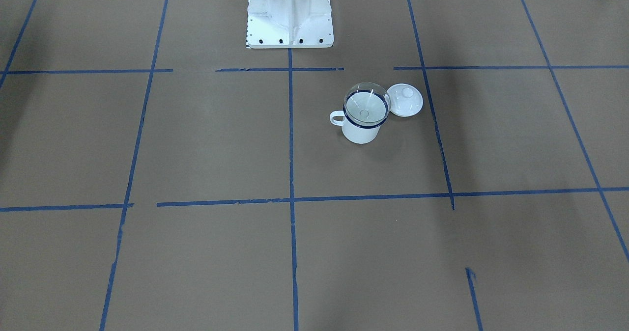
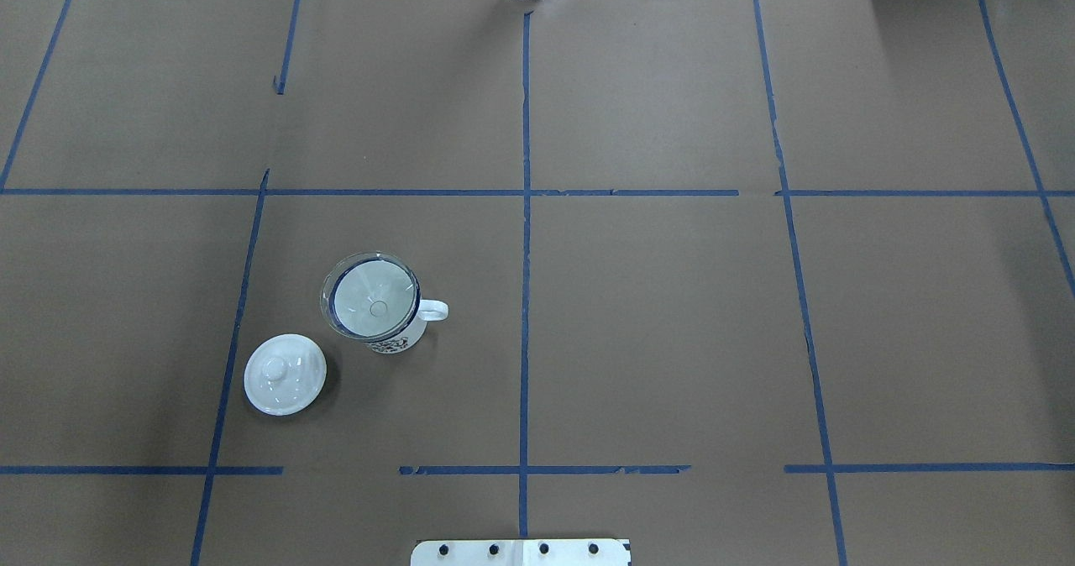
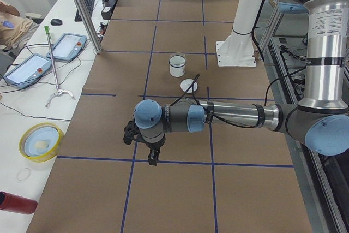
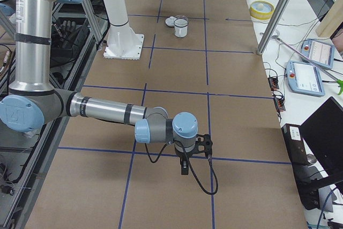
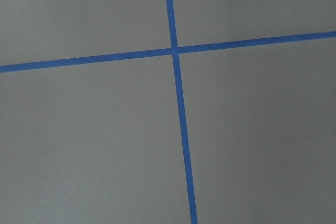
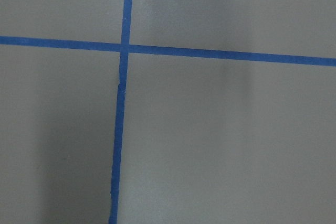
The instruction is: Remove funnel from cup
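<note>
The white cup (image 1: 361,132) with a dark blue rim stands on the brown table, on the robot's left side. The clear funnel (image 1: 366,106) sits in its mouth. Both show from overhead, the cup (image 2: 401,341) and the funnel (image 2: 371,297), with the handle pointing towards the table's middle. The cup is small in the side views (image 3: 176,66) (image 4: 181,27). My left gripper (image 3: 154,159) hangs over the table far from the cup; I cannot tell its state. My right gripper (image 4: 185,167) hangs over the table's other end; I cannot tell its state either.
A white domed lid (image 1: 405,100) (image 2: 285,374) with a knob lies beside the cup. The white robot base (image 1: 290,21) stands at the table's robot side. A yellow bowl (image 3: 40,141), a red bottle (image 3: 16,203) and tablets (image 3: 68,46) are on the operators' bench. Blue tape lines cross the table.
</note>
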You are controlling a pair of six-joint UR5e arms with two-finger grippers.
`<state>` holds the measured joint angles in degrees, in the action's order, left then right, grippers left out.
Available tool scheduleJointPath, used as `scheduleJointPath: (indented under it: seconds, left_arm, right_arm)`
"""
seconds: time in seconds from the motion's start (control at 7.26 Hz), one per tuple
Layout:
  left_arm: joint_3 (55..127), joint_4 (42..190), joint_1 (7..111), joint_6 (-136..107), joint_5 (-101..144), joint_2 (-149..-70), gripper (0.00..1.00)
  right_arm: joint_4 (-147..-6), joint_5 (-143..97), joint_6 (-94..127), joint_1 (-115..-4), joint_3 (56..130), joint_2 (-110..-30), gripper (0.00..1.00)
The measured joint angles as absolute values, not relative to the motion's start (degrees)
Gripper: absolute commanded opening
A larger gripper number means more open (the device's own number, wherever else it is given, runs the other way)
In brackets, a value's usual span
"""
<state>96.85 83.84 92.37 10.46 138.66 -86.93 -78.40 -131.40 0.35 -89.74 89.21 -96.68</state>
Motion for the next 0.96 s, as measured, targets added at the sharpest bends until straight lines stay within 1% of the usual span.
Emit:
scheduleJointPath:
  seconds: [0.69,0.96]
  left_arm:
    - [97.8,84.0,92.7,10.5,138.7,-86.8,1.0]
    - [100.2,84.4,92.6,7.9,139.0,-86.5,1.0]
  right_arm:
    - [-78.4,-131.4,0.3,-89.7,89.2,-96.7,1.0]
    - [-78.4,-131.4,0.4,-89.7,89.2,-96.7,1.0]
